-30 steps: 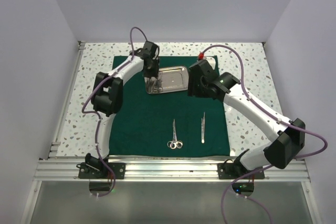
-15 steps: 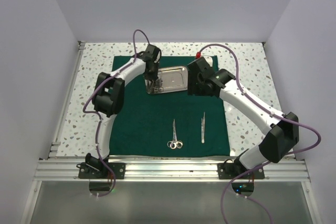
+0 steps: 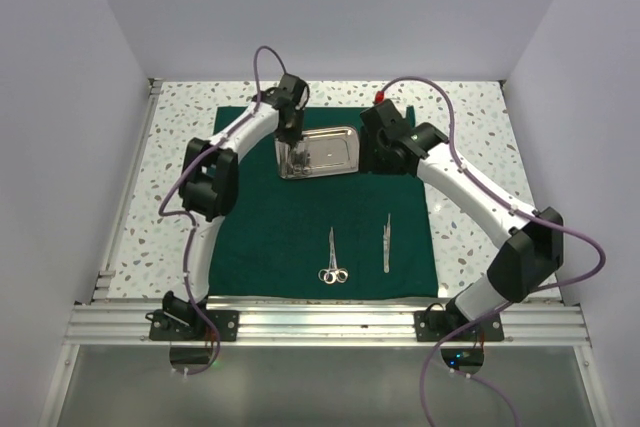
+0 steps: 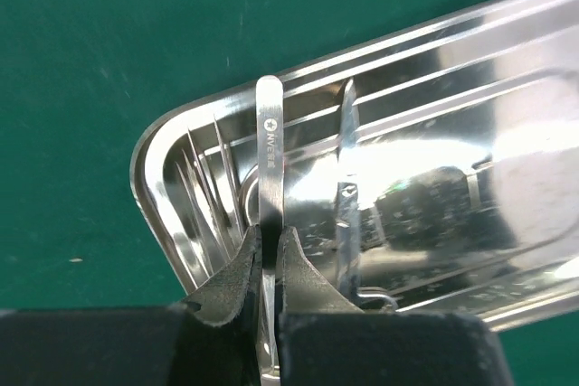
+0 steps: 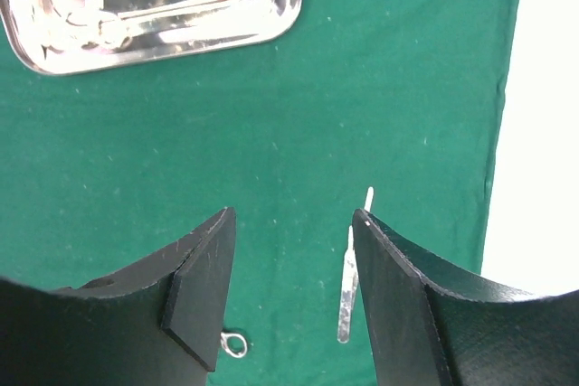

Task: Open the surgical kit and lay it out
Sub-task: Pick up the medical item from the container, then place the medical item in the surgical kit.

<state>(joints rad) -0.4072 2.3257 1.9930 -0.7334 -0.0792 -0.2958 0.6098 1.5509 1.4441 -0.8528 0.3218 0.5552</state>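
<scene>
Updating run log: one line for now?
left gripper: shut on tool in tray | right gripper: open over cloth | scissors, tweezers: on cloth

The gripper (image 4: 269, 243) pinches tweezers (image 4: 270, 146) (flat, logo-stamped) over the tray's (image 4: 149, 155) corner, on green cloth (image 4: 99, 61).

**Stamp on the steel strip (image 4: 270, 160)**
A small round emblem and a short row of dark letters ran lengthwise down the bright metal, just ahead of the left gripper (image 4: 269, 243), which pinched the strip. The emblem sat farther from the fingertips and the letters nearer. They looked like "NVE", followed by smaller characters too tiny to read.
</scene>
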